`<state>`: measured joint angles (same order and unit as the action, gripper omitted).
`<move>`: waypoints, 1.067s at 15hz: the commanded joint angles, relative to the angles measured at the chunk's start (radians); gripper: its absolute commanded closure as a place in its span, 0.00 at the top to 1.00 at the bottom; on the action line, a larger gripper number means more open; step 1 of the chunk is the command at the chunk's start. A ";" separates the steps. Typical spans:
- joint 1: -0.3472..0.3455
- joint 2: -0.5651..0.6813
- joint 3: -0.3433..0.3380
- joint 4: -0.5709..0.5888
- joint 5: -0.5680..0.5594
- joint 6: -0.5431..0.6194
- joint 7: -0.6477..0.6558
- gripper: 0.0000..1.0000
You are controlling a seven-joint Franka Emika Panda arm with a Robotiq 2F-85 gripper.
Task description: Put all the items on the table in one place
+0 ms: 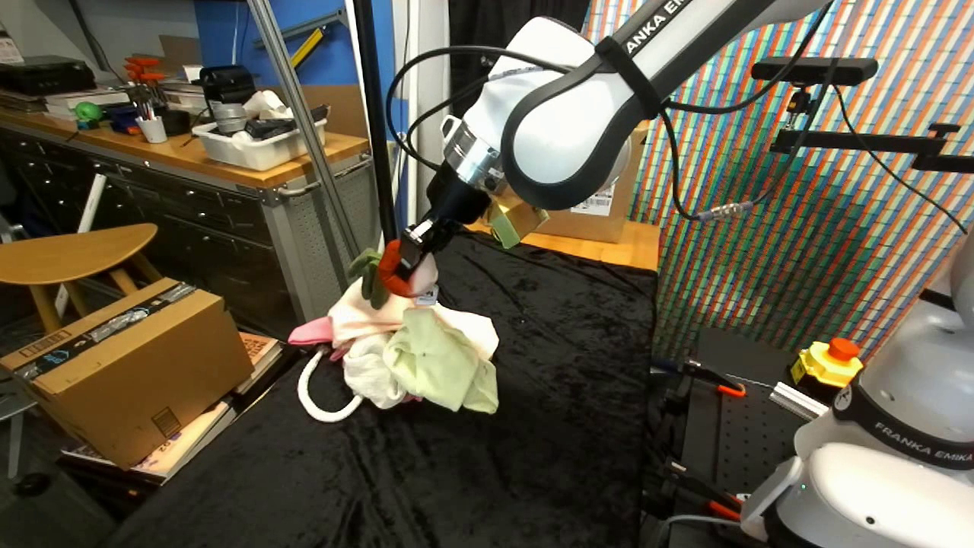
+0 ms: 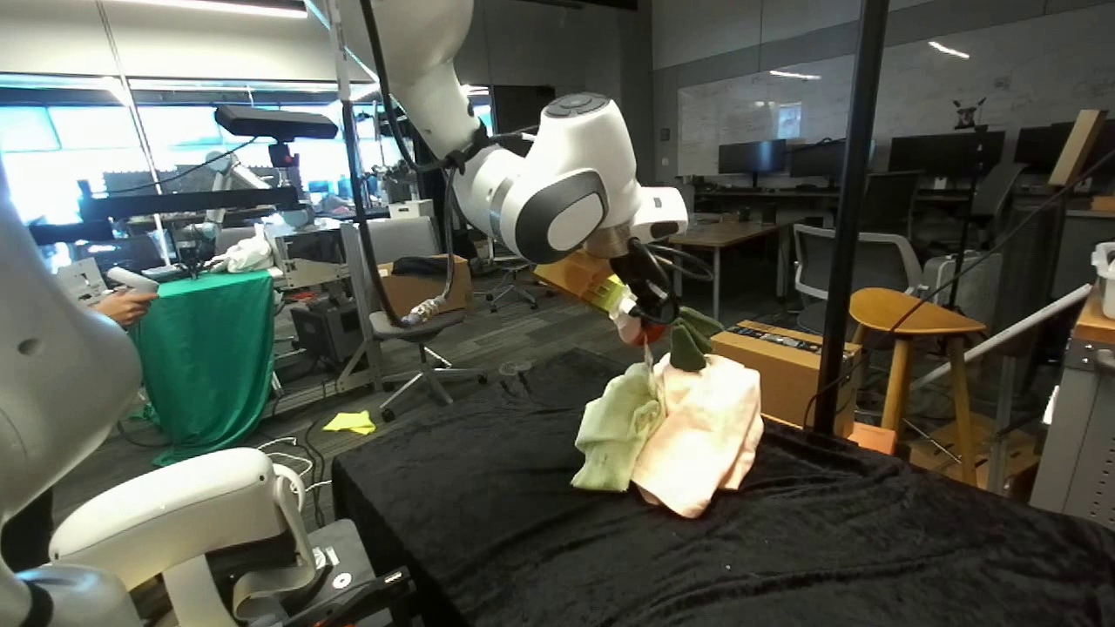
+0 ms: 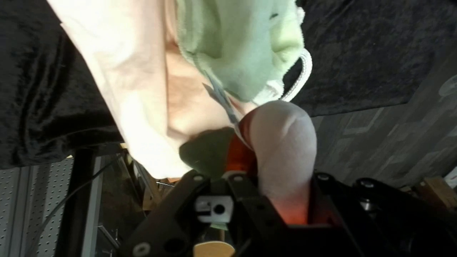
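Gripper (image 1: 410,257) holding plush (image 1: 391,268) above black table (image 1: 540,434); workbench (image 1: 202,213) nearby.

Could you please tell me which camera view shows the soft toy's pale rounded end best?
The wrist view: the toy's pale rounded end appears large and mostly uncovered, held in the end effector. Both exterior views show it only as a small patch.

Pink cloth (image 1: 312,332) mostly hidden

On black fabric-covered table (image 1: 548,457) in an exterior view, rumpled peach-beige cloth (image 1: 369,316), crumpled pale-green cloth (image 1: 437,358) before it, looped white rope (image 1: 327,416) at left
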<state>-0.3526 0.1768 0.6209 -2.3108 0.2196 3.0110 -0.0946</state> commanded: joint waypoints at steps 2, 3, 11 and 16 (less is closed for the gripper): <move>0.156 0.038 -0.213 0.038 -0.120 -0.063 -0.005 0.11; 0.085 0.065 -0.153 0.052 -0.202 -0.108 0.019 0.11; 0.347 0.170 -0.348 0.222 -0.183 -0.363 -0.134 0.11; 0.402 0.255 -0.415 0.293 -0.228 -0.386 -0.137 0.11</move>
<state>0.0186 0.3665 0.2521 -2.0923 0.0256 2.6546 -0.2161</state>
